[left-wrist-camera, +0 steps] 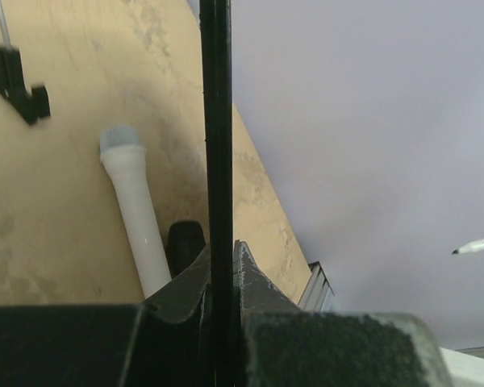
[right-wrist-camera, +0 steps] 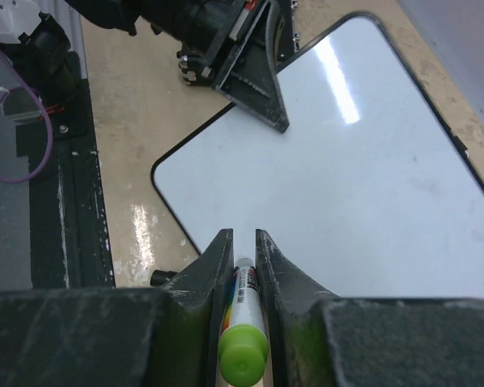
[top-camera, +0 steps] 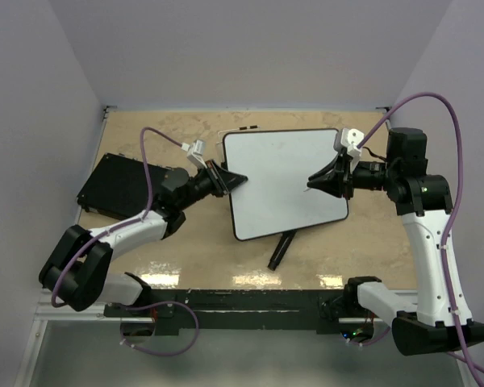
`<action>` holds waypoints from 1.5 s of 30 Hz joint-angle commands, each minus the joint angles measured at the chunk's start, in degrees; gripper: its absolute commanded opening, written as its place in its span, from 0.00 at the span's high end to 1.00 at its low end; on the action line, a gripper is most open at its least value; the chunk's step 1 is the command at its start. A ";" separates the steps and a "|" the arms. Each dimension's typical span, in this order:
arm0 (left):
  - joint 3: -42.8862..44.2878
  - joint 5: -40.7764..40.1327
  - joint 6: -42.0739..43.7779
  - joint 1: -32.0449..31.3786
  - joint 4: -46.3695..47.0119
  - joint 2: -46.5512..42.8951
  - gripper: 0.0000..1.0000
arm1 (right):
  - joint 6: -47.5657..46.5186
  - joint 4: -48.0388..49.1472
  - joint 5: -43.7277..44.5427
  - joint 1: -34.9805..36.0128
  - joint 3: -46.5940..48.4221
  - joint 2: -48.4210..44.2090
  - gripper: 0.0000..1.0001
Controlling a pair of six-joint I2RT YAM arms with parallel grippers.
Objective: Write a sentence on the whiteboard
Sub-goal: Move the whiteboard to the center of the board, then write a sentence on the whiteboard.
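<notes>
The whiteboard point(top-camera: 286, 181) is held tilted above the middle of the table, its white face bare; the sentence is not in view. My left gripper point(top-camera: 238, 181) is shut on the board's left edge, and in the left wrist view the thin black frame point(left-wrist-camera: 216, 121) runs between its jaws point(left-wrist-camera: 222, 258). My right gripper point(right-wrist-camera: 244, 238) is shut on a marker point(right-wrist-camera: 246, 322) with a green end. It hovers over the board's right half point(right-wrist-camera: 347, 185), with the marker tip point(top-camera: 308, 187) pointing left above the surface.
A black textured pad point(top-camera: 117, 185) lies at the far left. A black stick-like object point(top-camera: 281, 250) pokes out from under the board's near edge. A white tube with a grey tip point(left-wrist-camera: 137, 218) lies beneath the board. A black rail point(top-camera: 226, 302) runs along the table's near edge.
</notes>
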 commanded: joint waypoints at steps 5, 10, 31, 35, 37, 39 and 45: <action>-7.09 -19.36 -0.90 -13.43 9.39 -10.66 1.00 | 2.75 1.29 3.70 -0.30 -4.19 -3.27 1.00; -12.37 -26.64 -1.86 -19.23 13.51 -12.60 1.00 | 2.94 4.36 5.28 -0.30 -8.94 -5.11 1.00; -17.48 -40.28 -1.43 -30.31 27.15 -2.32 1.00 | 23.41 41.46 4.23 8.58 -24.59 -6.08 1.00; -17.22 -43.88 -1.51 -32.94 25.74 -2.06 1.00 | 24.12 44.18 4.32 9.19 -26.79 -6.09 1.00; -16.95 -44.77 -2.30 -33.47 26.71 -1.18 1.00 | 24.21 44.80 4.67 9.98 -26.53 -5.29 1.00; -16.60 -45.99 -3.44 -34.18 26.71 -0.65 1.00 | 24.20 45.68 4.76 10.34 -26.18 -4.86 1.00; -14.32 -48.98 -9.95 -36.46 28.11 4.70 1.00 | 26.67 51.56 5.63 10.51 -28.54 -4.24 1.00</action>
